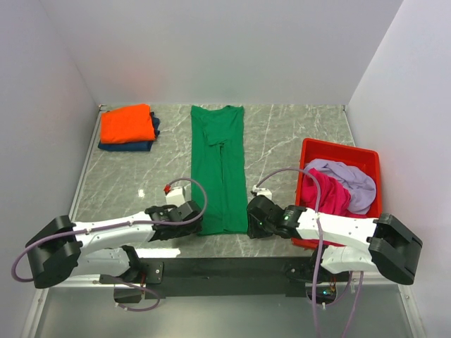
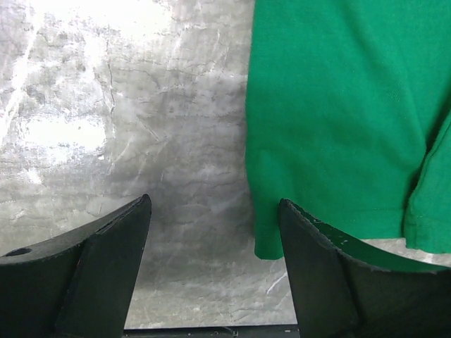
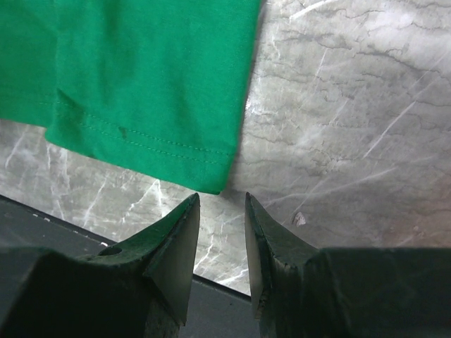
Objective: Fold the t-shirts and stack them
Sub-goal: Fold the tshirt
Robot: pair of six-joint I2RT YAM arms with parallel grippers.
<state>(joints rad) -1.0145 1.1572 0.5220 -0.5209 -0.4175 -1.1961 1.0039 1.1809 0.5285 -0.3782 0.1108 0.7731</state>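
Note:
A bright green t-shirt (image 1: 218, 169) lies flat as a long narrow strip down the middle of the table. My left gripper (image 1: 197, 213) sits at its near left corner, and my right gripper (image 1: 251, 215) sits at its near right corner. In the left wrist view the left gripper (image 2: 213, 202) is open wide, with the green t-shirt (image 2: 338, 105) corner just inside the right finger (image 2: 331, 274). The right gripper (image 3: 221, 197) is partly open and empty, its tips just short of the green t-shirt (image 3: 148, 84) hem corner. A folded orange t-shirt (image 1: 127, 123) rests on a navy t-shirt (image 1: 141, 146) at the back left.
A red bin (image 1: 313, 149) stands at the right, holding a crumpled magenta t-shirt (image 1: 325, 193) and a pale lilac t-shirt (image 1: 352, 179). White walls close off the back and both sides. A black rail (image 1: 225, 266) runs along the near table edge.

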